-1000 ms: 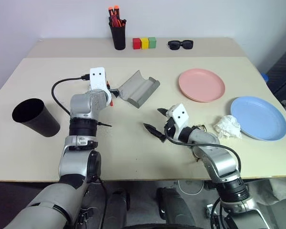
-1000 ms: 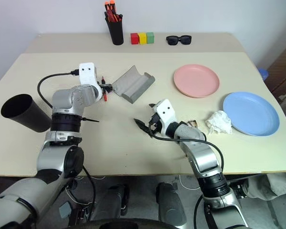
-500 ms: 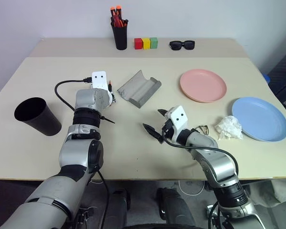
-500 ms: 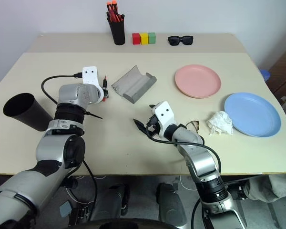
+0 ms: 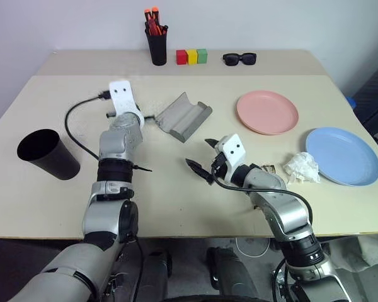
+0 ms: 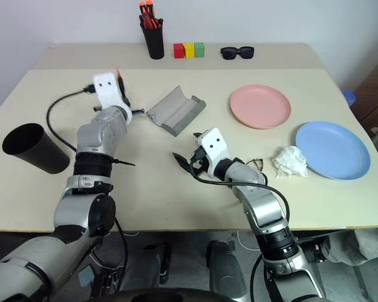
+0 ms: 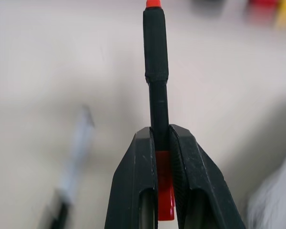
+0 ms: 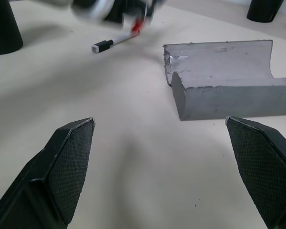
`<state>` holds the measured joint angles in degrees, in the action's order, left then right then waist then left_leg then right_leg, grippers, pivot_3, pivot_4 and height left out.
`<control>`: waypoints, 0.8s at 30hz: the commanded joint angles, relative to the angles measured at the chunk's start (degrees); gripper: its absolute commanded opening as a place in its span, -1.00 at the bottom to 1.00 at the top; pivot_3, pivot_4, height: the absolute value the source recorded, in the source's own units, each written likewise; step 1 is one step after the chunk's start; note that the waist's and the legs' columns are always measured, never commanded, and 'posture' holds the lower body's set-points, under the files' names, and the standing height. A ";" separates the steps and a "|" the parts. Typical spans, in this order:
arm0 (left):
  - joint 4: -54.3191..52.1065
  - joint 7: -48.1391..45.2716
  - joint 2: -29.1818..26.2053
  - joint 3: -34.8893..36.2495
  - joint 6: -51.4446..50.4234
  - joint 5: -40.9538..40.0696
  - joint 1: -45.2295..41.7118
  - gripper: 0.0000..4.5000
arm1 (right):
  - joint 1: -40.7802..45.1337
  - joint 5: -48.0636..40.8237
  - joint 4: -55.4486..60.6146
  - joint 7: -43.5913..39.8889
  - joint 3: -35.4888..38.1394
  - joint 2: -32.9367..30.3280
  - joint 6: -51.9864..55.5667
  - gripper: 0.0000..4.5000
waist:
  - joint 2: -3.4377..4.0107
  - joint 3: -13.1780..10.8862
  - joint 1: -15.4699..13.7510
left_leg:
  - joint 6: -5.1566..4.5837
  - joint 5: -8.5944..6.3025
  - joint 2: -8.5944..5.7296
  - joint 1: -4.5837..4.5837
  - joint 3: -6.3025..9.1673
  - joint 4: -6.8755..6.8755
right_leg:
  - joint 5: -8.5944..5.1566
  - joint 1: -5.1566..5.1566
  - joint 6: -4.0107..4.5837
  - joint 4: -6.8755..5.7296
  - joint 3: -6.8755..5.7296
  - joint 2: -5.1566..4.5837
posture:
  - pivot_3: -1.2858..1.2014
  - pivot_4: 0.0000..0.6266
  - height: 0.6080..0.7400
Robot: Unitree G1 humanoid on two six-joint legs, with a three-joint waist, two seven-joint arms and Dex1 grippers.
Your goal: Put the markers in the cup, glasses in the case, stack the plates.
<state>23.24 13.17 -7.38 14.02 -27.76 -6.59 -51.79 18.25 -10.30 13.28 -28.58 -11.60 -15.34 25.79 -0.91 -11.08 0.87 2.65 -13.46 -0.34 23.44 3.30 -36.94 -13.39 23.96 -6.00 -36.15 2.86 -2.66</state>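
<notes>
Your left tool (image 7: 161, 143) is clamped on the red marker (image 7: 156, 62), gripped near its red end, with the black part running straight out past the tips along the tool's line. In the head views that tool sits above the counter (image 5: 176, 189), just beside the case (image 5: 183, 116).

The cup (image 5: 45, 154) is the target. It lies well off to the tool's left and back toward you, near the counter's left edge, standing upright with its mouth up. The left arm is clearly the nearer one. I'd say the marker has to swing from level to point-down over that mouth.

The white marker (image 8: 115, 42) lies flat on the counter close under the left tool, long axis roughly front to back.

Your right tool (image 5: 201, 160) is wide open and empty, low over mid-counter, facing the open case. The glasses (image 6: 254, 164) lie just behind its wrist, beside a crumpled tissue (image 5: 302, 167).

The pink plate (image 5: 267, 112) and blue plate (image 5: 341, 156) sit apart on the right, unstacked.

The counter is a plain beige top; a pale wall sits behind it.
</notes>
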 commanded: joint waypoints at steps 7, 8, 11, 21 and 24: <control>-30.82 0.78 -5.16 -1.18 20.21 10.00 15.51 -0.98 | 2.20 -1.89 0.64 -0.57 0.94 2.30 -0.81 1.00 | 0.00 0.00 0.07 | 0.00 0.00 0.02 -0.01 -0.02 -0.02 | 0.01 0.00 0.02 -0.01 0.01 0.02 | 0.03 -0.52 1.00; -33.42 1.54 -5.73 -0.62 20.02 11.19 17.61 -0.98 | 2.64 -2.60 0.62 -0.82 1.31 2.79 -0.69 1.00 | 0.00 0.00 0.03 | 0.00 0.00 0.02 -0.01 -0.02 -0.01 | 0.01 0.00 0.02 -0.01 0.01 0.02 | 0.03 -0.52 1.00; -40.69 2.65 -7.02 1.64 19.43 13.74 24.11 -0.98 | 4.18 -6.76 0.84 -2.74 2.76 4.87 -0.93 1.00 | 0.00 0.00 0.00 | -0.01 0.00 0.02 -0.01 -0.01 -0.04 | 0.01 -0.02 0.02 -0.02 0.01 0.02 | 0.03 -0.52 1.00; -52.91 4.40 -3.78 7.64 13.57 14.75 37.49 -0.98 | 7.12 -19.27 3.35 -14.72 1.95 5.39 1.88 1.00 | -0.05 0.03 -0.08 | -0.03 -0.01 0.05 -0.08 0.05 -0.10 | 0.00 -0.18 0.03 0.01 -0.06 0.03 | 0.03 -0.52 1.00; -53.48 4.66 -3.06 8.30 13.38 15.03 38.97 -0.98 | 7.17 -21.03 3.45 -15.97 1.53 5.28 3.22 1.00 | -0.05 0.04 -0.06 | -0.03 -0.01 0.06 -0.09 0.08 -0.12 | 0.01 -0.20 0.05 0.00 -0.08 0.05 | 0.03 -0.52 1.00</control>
<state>-27.40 17.48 -10.42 21.44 -14.69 7.61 -13.16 24.67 -29.37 13.99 -43.53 -10.01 -10.06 28.54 -0.96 -11.05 0.81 2.62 -13.47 -0.28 23.34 3.37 -37.06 -13.38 23.76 -5.95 -36.15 2.78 -2.61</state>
